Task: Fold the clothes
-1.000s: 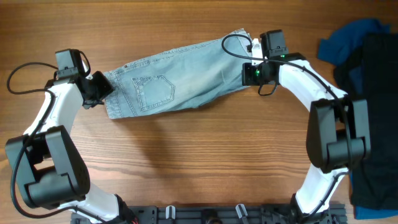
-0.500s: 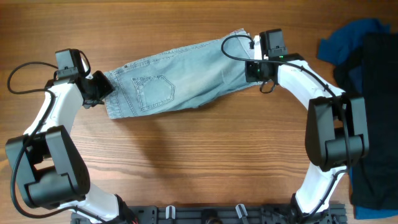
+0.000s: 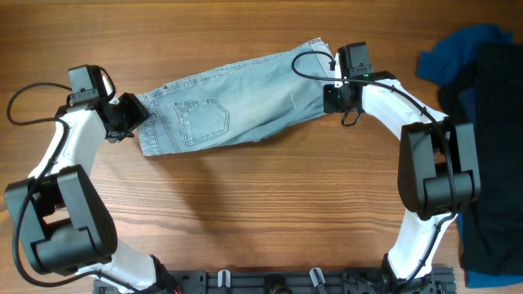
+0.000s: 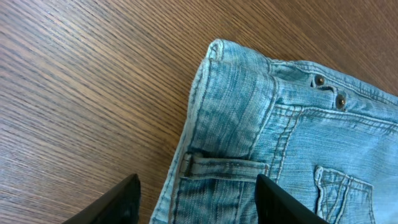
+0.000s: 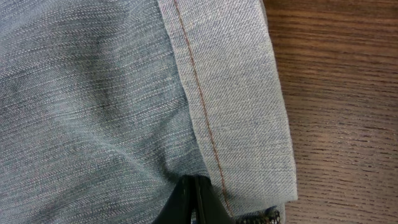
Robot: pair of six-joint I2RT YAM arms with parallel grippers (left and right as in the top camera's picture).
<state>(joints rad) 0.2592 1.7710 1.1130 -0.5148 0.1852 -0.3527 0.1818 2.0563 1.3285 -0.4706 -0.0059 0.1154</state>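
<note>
The clothes, light blue denim shorts (image 3: 229, 110), lie flat across the table's far middle, waistband to the left and cuffed hem to the right. My left gripper (image 3: 133, 116) stands at the waistband end. Seen from the left wrist, the gripper (image 4: 198, 186) is open, its fingers (image 4: 124, 199) apart on either side of the waistband edge and belt loop (image 4: 224, 165) of the shorts (image 4: 249, 124). My right gripper (image 3: 325, 96) is at the hem end. The right wrist view shows this gripper (image 5: 194, 183) shut, pinching puckered denim (image 5: 93, 93) just beside the cuff (image 5: 236, 93).
A royal-blue garment (image 3: 462, 53) and a black garment (image 3: 494, 163) are heaped together at the table's right edge. Bare wood (image 3: 261, 204) lies in front of the shorts, between the two arm bases.
The left jaws have spread wider and the left wrist has stayed at the waistband. The right gripper has crept a little right, staying shut on the hem.
</note>
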